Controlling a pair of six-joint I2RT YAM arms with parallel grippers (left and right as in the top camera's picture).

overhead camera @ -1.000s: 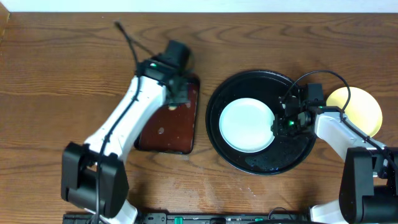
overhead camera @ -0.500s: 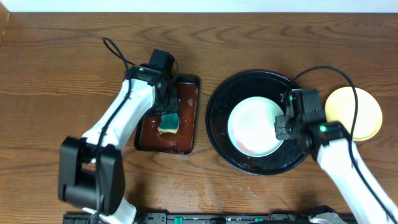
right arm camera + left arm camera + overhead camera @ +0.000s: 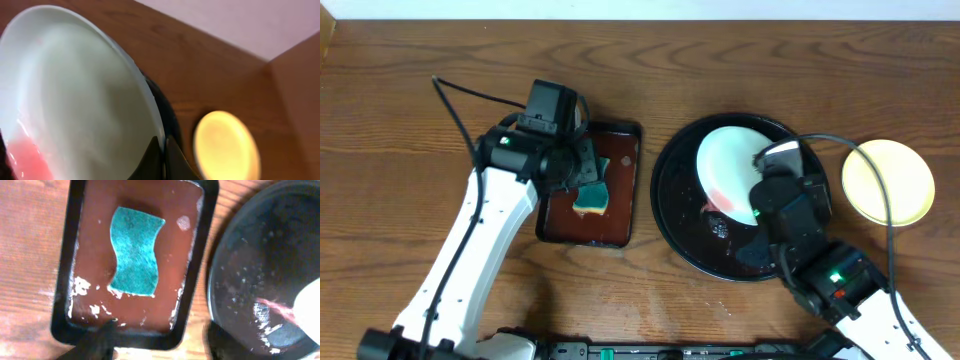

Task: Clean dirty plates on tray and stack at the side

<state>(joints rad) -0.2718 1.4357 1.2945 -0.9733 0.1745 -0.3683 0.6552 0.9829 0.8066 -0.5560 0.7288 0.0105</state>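
Pinches the white plate (image 3: pixel 728 163) by its rim with the right hand (image 3: pixel 162 152) clenched, tilted above the tray (image 3: pixel 688 245), right of the table's middle. Hangs the left hand (image 3: pixel 582 168) released over the sponge (image 3: pixel 135 252) lying in the brown tray (image 3: pixel 95 255). Leaves the yellow plate (image 3: pixel 888 182) flat near the right edge.

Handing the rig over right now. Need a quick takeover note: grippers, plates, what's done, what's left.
Grippers: left gripper open above the brown tray; the sponge lies free in it. Right gripper shut on the rim of the white plate, which is tilted over the black tray.
Plates: the white plate has a red smear. The yellow plate sits on the table right of the black tray, no smear visible. Only two plates in view.
Done: yellow plate off the tray.
Left: wipe the white plate, stack it on the yellow plate.
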